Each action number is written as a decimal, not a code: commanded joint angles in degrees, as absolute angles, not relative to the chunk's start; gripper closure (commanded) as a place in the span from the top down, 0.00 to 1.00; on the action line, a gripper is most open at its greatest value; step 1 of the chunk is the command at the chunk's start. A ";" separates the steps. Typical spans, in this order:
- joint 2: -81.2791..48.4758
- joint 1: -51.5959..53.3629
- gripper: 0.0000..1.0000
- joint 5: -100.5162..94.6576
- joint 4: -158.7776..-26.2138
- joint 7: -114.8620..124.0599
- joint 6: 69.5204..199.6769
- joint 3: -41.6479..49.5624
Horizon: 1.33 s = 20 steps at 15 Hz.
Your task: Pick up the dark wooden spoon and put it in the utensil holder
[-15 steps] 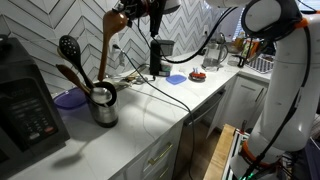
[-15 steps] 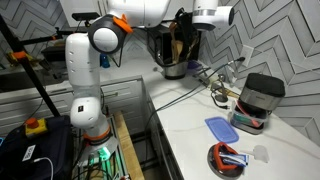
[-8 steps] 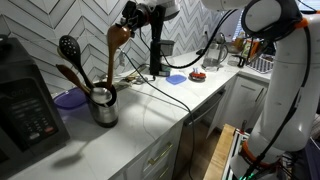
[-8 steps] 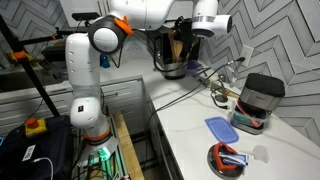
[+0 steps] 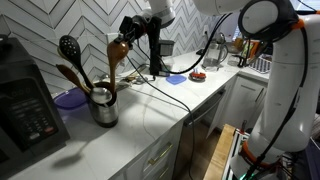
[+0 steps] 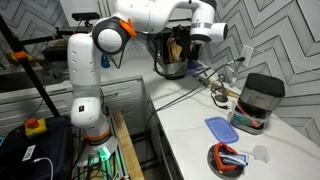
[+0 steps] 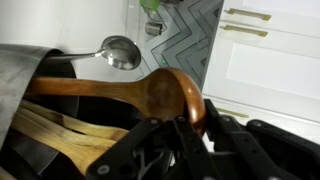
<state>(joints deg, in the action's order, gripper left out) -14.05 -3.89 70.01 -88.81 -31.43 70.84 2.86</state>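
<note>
The dark wooden spoon [image 5: 117, 50] stands nearly upright, bowl up, with its handle end down in the steel utensil holder [image 5: 103, 105] on the counter. My gripper [image 5: 130, 33] is shut on the spoon at its bowl end, above the holder. In the wrist view the reddish-brown bowl [image 7: 170, 95] sits between my fingers [image 7: 196, 128], and the handle runs left over the holder's rim [image 7: 20, 70]. A black slotted spoon [image 5: 69, 46] and a darker wooden utensil [image 5: 68, 73] also stand in the holder. In an exterior view my gripper [image 6: 193, 33] hangs over the holder [image 6: 172, 68].
A black microwave [image 5: 25, 100] stands close beside the holder. A purple lid [image 5: 70, 98] lies behind it. Cables cross the counter toward a blue lid [image 5: 176, 78] and a red bowl [image 5: 198, 74]. A metal ladle [image 7: 120, 52] juts out in the wrist view.
My gripper has come down and toward the holder with the spoon. The spoon's handle has gone down into the holder among the other utensils.
</note>
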 commanded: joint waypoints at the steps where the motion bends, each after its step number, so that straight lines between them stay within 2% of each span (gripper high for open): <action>1: -16.57 -2.92 0.04 68.03 -89.04 -33.79 74.57 2.15; 3: -17.63 -2.94 0.04 67.89 -88.68 -34.20 75.17 1.99; 4: -17.23 -3.28 0.15 69.10 -88.82 -32.40 73.22 1.66; 6: -17.98 -3.23 0.15 69.07 -88.81 -32.78 73.44 1.58; 7: -18.04 -3.24 0.04 69.07 -88.79 -32.82 73.45 1.58; 12: -20.50 -2.74 0.04 68.56 -88.83 -31.78 74.18 1.29; 13: -20.84 -2.82 0.35 68.76 -88.67 -31.49 73.96 1.21; 16: -20.31 -3.45 0.54 69.38 -87.99 -31.80 73.27 1.19; 20: -16.64 -4.56 0.85 69.82 -86.97 -33.21 73.09 1.71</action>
